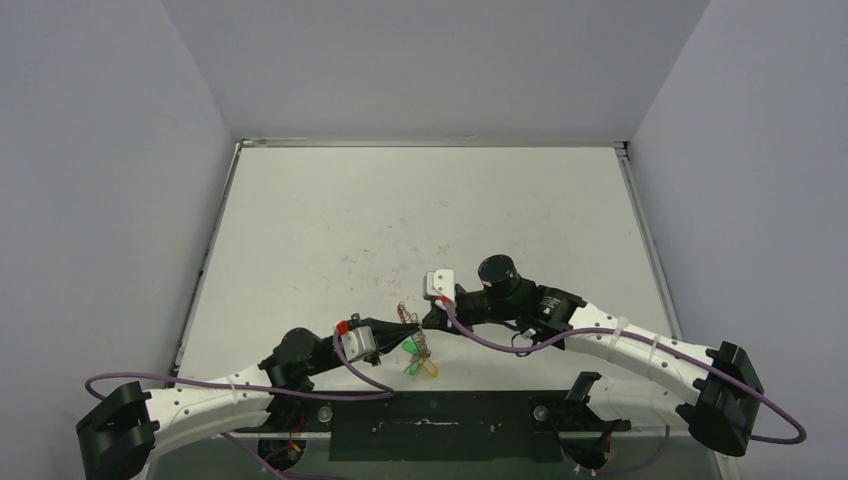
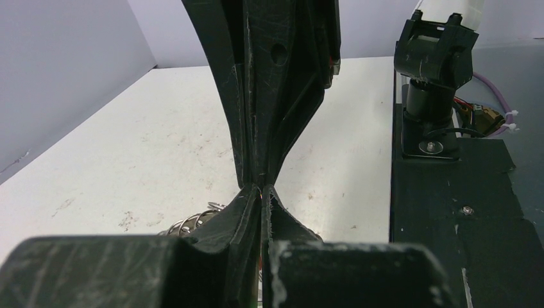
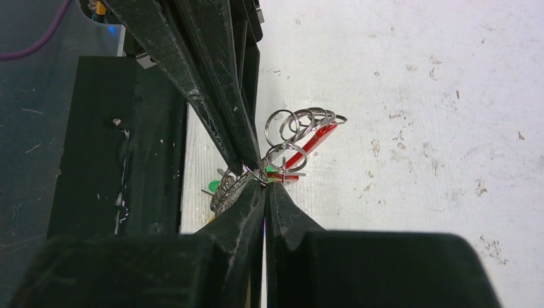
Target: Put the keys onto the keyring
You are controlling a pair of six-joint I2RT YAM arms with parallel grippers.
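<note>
The keyring [image 3: 289, 125], silvery wire loops with a red curved segment [image 3: 317, 138], hangs well above the table between both grippers. My right gripper [image 3: 265, 184] is shut, its tips pinching a wire loop. Tip to tip against it, my left gripper [image 2: 262, 189] is also shut, with a sliver of red between its jaws and the keyring's loops [image 2: 192, 221] beside them. A green key [image 3: 213, 186] and a red key [image 3: 282, 175] dangle at the tips. From above, the green key [image 1: 411, 347] and a yellow key [image 1: 431, 370] hang below the grippers [image 1: 418, 323].
The black base plate [image 2: 449, 212] with the right arm's base [image 2: 430, 77] lies at the table's near edge. White scuffed tabletop [image 1: 420, 210] stretches beyond, with grey walls on three sides. Purple cables [image 1: 500, 340] trail along both arms.
</note>
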